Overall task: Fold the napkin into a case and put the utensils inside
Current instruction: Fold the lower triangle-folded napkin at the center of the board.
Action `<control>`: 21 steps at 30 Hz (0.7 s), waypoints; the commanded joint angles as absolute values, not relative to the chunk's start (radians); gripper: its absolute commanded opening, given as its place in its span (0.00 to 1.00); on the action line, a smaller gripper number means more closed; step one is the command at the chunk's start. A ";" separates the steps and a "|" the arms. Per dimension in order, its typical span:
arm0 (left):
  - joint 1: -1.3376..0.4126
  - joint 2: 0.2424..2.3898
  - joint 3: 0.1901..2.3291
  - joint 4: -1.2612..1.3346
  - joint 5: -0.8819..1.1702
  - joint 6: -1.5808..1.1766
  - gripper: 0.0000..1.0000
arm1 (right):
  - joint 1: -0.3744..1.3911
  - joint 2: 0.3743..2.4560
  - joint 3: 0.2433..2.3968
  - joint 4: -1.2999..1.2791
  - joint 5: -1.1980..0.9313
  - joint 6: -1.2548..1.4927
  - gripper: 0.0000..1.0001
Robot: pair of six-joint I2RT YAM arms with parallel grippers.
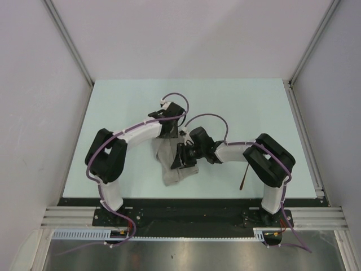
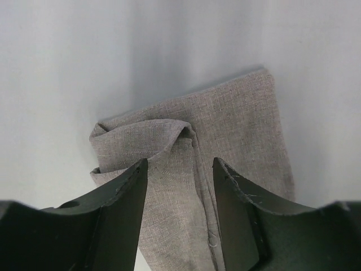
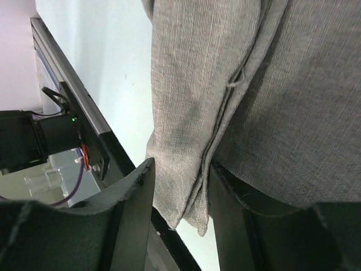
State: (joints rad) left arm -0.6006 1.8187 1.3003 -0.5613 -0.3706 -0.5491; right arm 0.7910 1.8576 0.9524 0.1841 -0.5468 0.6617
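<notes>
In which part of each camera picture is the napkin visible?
Top external: the napkin lies crumpled at the centre.
Left wrist: centre and lower middle.
Right wrist: top and right, filling most of it.
Shared landmark: the pale table beneath it, seen in all three.

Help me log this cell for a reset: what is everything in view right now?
napkin: one, grey-beige, crumpled mid-table between the two tools
utensil: one, slim, copper-orange, on the table right of the napkin; type too small to tell
table: one, pale green-white, under everything
enclosure walls: three, pale grey, at left, far and right
left arm: one, white and black, purple cable
right arm: one, white and black, purple cable
left tool: one, black, open just above the napkin
right tool: one, black, fingers either side of a napkin fold; grip unclear
</notes>
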 commanded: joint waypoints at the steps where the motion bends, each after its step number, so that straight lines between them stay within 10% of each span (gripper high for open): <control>1: -0.620 1.865 1.376 -0.634 -0.477 -0.558 0.55 | 0.799 1.810 0.930 0.181 -0.520 0.640 0.47; 21: -0.621 1.956 1.419 -0.614 -0.434 -0.509 0.54 | 0.830 1.847 0.917 0.238 -0.543 0.658 0.40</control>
State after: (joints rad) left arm -0.6197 1.9175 1.3548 -0.5941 -0.4160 -0.5415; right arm 0.8215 1.8511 0.9165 0.2020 -0.5365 0.6559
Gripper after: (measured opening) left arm 0.536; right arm 0.402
